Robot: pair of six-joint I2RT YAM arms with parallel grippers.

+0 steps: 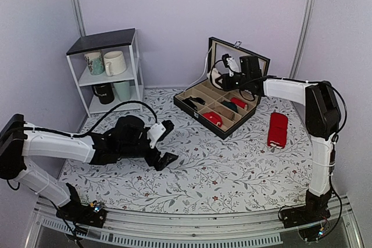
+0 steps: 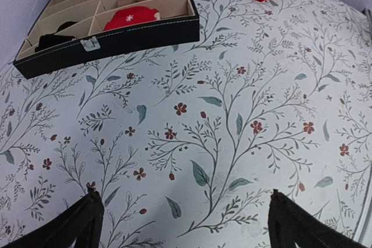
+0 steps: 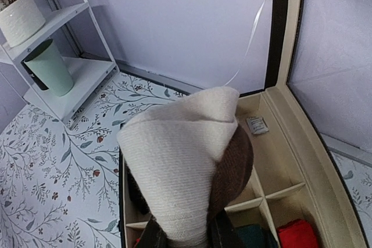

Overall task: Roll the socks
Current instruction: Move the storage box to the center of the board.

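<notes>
Where the right arm [image 1: 290, 90] reaches over the divided box [image 2: 116, 39], the socks [image 3: 186, 172] form one rolled bundle, cream outside and dark brown beneath, held above the compartments. The bench [image 2: 232, 114] is white, printed with leaf and flower sprigs. Pale lilac walls [image 1: 186, 4] and a white shelf [image 1: 107, 42] of mugs [image 1: 114, 62] stand behind. The right fingers [image 3: 224, 236] are clamped on the bundle. The left fingers [image 2: 78, 225] are wide apart and empty, low over the bench.
</notes>
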